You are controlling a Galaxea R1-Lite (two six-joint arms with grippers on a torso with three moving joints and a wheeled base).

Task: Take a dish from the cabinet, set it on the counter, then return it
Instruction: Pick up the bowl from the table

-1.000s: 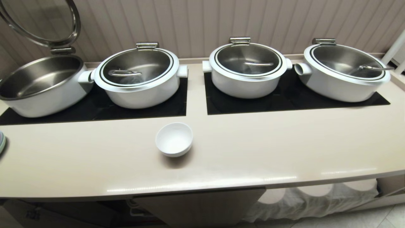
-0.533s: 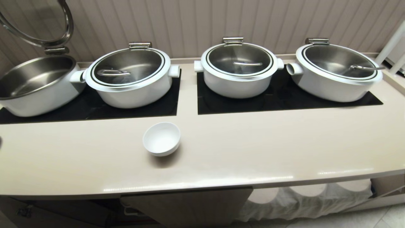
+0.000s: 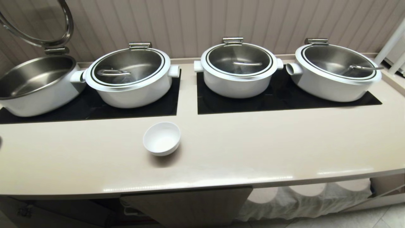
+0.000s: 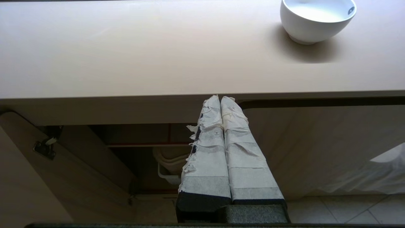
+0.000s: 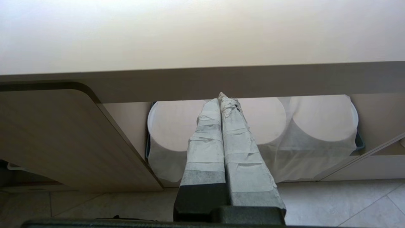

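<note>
While the dish (image 3: pixel 161 138) sat upright and alone on the counter (image 3: pixel 253 148), just in front of the dark glossy panels, both arms hung low before the counter's front edge and out of the head camera's sight. The left gripper (image 4: pixel 220 98) had its tape-wrapped fingers pressed together with nothing between them, pointing at the edge below and to one side of the dish. The right gripper (image 5: pixel 220 97) was likewise closed and empty, aimed at white cloth-draped rounds (image 5: pixel 316 126) under the slab.

Judging by how things lay, the first two parts of the job were done: the dish was out and set down. What remained was the return. The cabinet (image 4: pixel 145 152) stood with a door (image 4: pixel 63 164) swung wide, its dark interior and red-edged shelf showing, with a pale stack and a white basket dimly visible inside. Neither gripper was near the dish.

Four white serving pots (image 3: pixel 239 69) lined the back, one with its lid raised. No brand, label or writing could be read anywhere.
</note>
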